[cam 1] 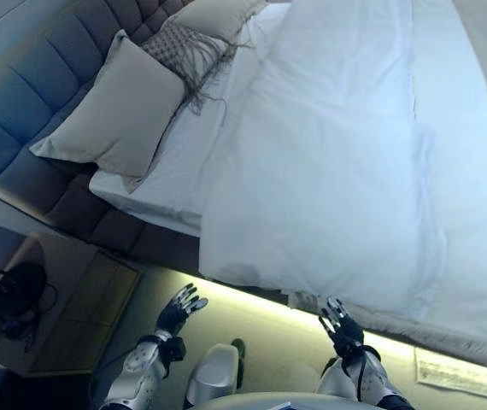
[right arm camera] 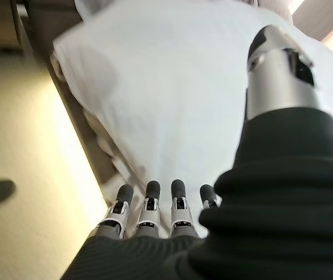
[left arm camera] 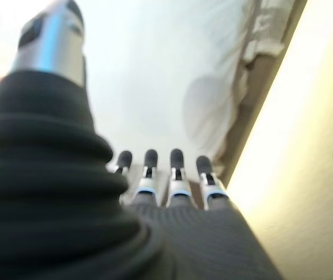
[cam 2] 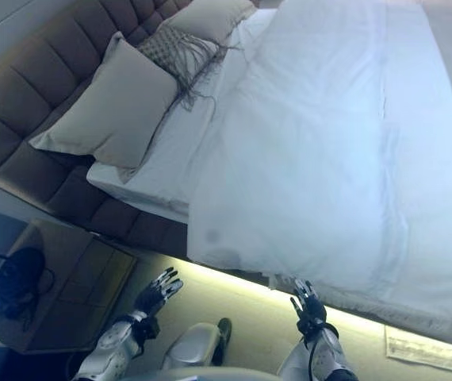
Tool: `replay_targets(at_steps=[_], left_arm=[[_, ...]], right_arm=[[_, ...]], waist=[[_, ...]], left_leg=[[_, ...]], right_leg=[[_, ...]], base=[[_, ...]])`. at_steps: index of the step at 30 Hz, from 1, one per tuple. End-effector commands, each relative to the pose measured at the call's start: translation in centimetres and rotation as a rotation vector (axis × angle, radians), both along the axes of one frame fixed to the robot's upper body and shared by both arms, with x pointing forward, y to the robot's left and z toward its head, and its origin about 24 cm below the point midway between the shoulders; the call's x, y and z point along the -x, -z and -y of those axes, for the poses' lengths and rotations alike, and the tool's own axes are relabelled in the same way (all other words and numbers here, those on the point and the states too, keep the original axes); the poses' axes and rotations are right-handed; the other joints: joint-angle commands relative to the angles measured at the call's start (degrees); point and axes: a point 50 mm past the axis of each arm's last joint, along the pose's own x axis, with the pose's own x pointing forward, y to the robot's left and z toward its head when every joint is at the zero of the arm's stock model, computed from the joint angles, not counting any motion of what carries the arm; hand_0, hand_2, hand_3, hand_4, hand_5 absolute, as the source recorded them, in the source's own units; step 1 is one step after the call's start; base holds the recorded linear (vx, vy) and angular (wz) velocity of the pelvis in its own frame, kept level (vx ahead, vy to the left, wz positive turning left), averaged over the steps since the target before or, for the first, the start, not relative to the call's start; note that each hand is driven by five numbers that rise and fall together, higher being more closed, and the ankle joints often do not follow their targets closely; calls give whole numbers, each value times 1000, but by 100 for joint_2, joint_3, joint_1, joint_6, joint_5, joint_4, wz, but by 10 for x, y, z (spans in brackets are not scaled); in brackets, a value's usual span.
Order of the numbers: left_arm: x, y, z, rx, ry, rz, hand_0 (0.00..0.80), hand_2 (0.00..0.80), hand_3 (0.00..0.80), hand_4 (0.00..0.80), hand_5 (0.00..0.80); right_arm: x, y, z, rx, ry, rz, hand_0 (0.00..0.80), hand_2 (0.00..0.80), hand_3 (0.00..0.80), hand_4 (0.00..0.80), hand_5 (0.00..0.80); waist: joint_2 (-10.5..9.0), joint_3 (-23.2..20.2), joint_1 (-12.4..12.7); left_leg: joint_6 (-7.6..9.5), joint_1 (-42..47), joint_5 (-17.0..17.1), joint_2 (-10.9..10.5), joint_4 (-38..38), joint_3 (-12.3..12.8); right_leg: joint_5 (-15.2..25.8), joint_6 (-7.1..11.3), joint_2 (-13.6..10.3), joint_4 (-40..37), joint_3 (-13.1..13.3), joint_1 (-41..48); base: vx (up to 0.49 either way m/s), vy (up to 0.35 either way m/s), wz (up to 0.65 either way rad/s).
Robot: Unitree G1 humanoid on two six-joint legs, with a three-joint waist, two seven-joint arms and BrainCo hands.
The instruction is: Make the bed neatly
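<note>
You have the white duvet spread across the bed, its near edge hanging over the mattress side above the lit strip along the bed base. At the head end, the white sheet lies bare, with a large beige pillow leaning on the grey padded headboard and a fringed patterned cushion beside it. Your left hand and right hand both hover just short of the duvet's edge, fingers straight and spread, holding nothing. A wooden nightstand stands beside the headboard.
</note>
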Motion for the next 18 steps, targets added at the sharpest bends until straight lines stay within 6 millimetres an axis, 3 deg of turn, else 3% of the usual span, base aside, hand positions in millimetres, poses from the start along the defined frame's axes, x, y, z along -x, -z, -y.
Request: replay_targets(at_steps=[1,5,9,11,13,15,18], left_arm=[[-13,-20,-9,15,-93,116,0,0,0,0,0],[-16,-23,-8,50,-110,178,0,0,0,0,0],[-12,-27,-7,27,-82,237,0,0,0,0,0],[-4,-29,-6,-107,-45,272,0,0,0,0,0],[-1,-32,-7,-206,-50,296,0,0,0,0,0],[-5,-35,-14,-328,-94,306,0,0,0,0,0],[-7,-35,-25,-442,-155,294,0,0,0,0,0]], right_arm=[[-35,-26,-5,-21,-54,136,0,0,0,0,0],[-51,-38,-10,60,-127,169,0,0,0,0,0],[-55,-46,3,57,-75,220,0,0,0,0,0],[-46,-42,11,0,-39,222,0,0,0,0,0],[-41,-38,12,-37,-29,213,0,0,0,0,0],[-36,-31,13,-88,-19,185,0,0,0,0,0],[-37,-29,4,-156,-52,197,0,0,0,0,0]], waist=[[178,319,123],[102,488,242],[-99,661,282],[-175,637,276],[-195,558,275],[-122,473,263],[-158,369,322]], left_leg=[[-288,99,926,769,-710,-828],[-413,-333,931,838,-420,-953],[-392,-618,379,618,204,-844],[-194,-594,135,388,425,-740],[-102,-529,187,297,320,-680],[82,-379,247,291,214,-512],[270,-210,555,193,-195,-323]], right_leg=[[750,496,-223,-586,168,224],[785,560,-325,-484,200,-165],[1252,588,-419,-683,294,-329],[1644,561,-476,-1061,461,-125],[1787,516,-517,-1148,444,-67],[1543,365,-262,-505,445,-157],[1059,241,113,-243,-342,11]], base=[[-159,291,-5],[-118,342,-6],[-65,246,5],[132,241,-11],[101,248,-26],[72,270,-46],[51,55,-41]])
